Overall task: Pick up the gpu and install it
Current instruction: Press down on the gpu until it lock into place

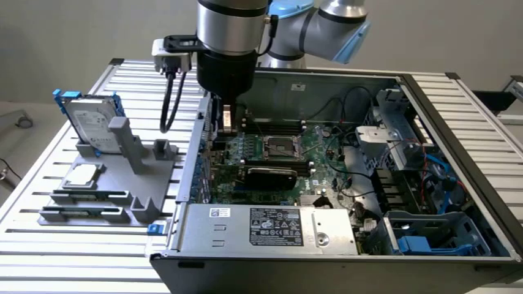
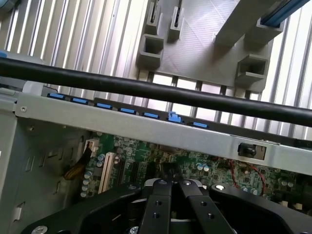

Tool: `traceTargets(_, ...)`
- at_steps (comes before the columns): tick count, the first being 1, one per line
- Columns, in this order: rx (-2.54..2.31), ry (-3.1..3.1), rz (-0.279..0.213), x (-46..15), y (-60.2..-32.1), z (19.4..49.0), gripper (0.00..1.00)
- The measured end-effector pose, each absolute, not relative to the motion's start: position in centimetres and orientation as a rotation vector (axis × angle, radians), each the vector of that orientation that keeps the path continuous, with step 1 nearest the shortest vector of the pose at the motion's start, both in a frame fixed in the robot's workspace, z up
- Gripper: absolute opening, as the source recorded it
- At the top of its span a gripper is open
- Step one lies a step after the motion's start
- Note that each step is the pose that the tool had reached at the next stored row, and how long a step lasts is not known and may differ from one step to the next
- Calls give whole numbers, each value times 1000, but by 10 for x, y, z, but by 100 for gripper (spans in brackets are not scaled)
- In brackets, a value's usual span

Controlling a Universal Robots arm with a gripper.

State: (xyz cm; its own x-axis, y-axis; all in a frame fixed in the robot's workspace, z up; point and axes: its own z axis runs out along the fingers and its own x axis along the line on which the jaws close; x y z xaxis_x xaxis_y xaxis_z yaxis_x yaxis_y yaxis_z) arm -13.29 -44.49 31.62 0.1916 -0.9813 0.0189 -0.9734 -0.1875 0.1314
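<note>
GPU [image 1: 271, 176] is down inside the open computer case [image 1: 327, 272], glossy black shroud showing. It's sitting on the green motherboard [image 1: 245, 156] between the CPU socket [image 1: 282, 146] and the power supply [image 1: 270, 225]. Can't tell from my feed whether it's fully seated in a slot.

My gripper [image 1: 226, 127] isn't on it. It's hanging over the edge of the motherboard, right by the case's rear wall, off to the exterior view's left of the card and clear of it. Claw is clenched on nothing: on the wrist cam the two black fingers [image 2: 158, 204] are pressed together, pointing down at the board.

A thick black cable [image 2: 146, 90] runs straight across that view, with the row of blue slot clips [image 2: 127, 110] on the case wall just past it.

Outside the case, on the slatted table [image 1: 49, 257], the grey holder [image 1: 122, 184] has the hard drive [image 1: 92, 122] standing upright in it. The little square CPU chip [image 1: 82, 176] is lying flat on the same holder.
</note>
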Motion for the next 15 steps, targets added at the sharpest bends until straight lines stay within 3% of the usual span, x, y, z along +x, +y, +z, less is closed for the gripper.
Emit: traceTargets(15, 2335, -1926, -107, -126, -443, 307, 11)
